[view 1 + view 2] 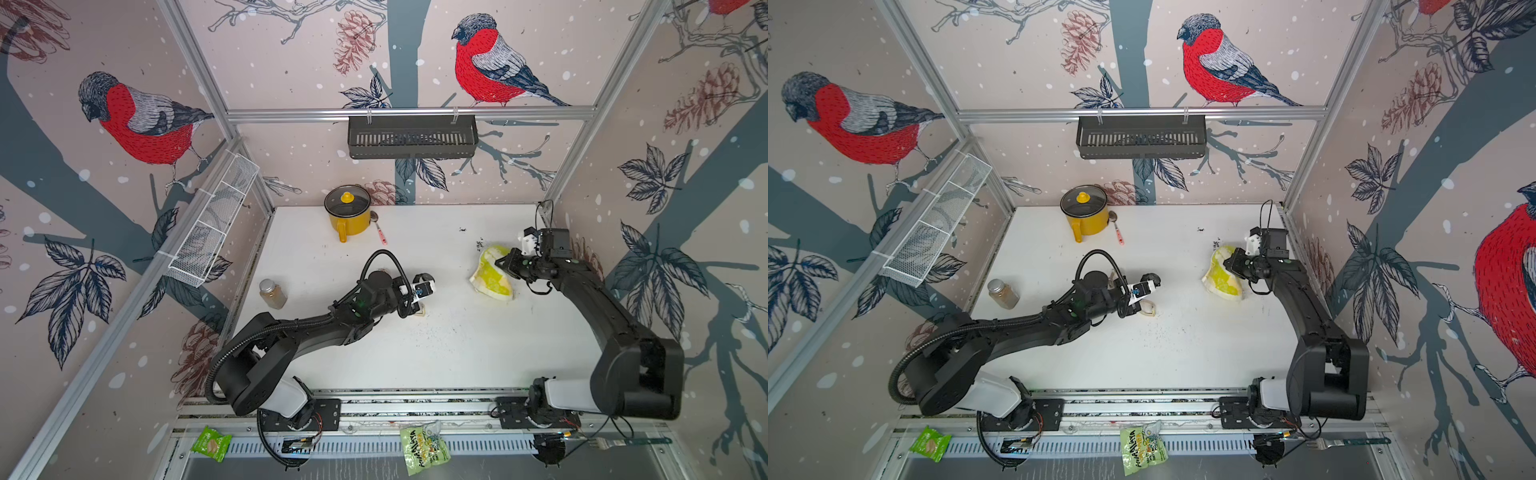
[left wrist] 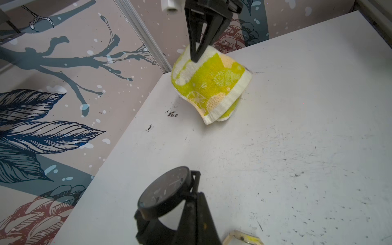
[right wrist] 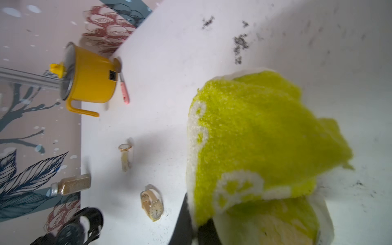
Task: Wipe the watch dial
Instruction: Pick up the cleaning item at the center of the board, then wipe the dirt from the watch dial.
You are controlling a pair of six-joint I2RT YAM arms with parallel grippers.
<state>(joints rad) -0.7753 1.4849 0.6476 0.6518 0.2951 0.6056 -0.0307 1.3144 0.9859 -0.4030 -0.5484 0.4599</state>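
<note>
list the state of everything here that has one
black round-dial wristwatch: clamped in left gripper, dial bare
left gripper: shut on the watch
yellow-green lemon-print terry cloth: pinched at one edge, hanging
right gripper: shut on the cloth
yellow enamel pot: upright, glass lid on
small glass jar: upright, capped
two beige strap watches: lying loose on table

Left arm (image 1: 332,322) hides most of a beige watch (image 1: 422,311), six o'clock of the black watch (image 1: 424,276); blurred cloth (image 3: 254,137) half-masks the right tool (image 2: 197,55).
</note>
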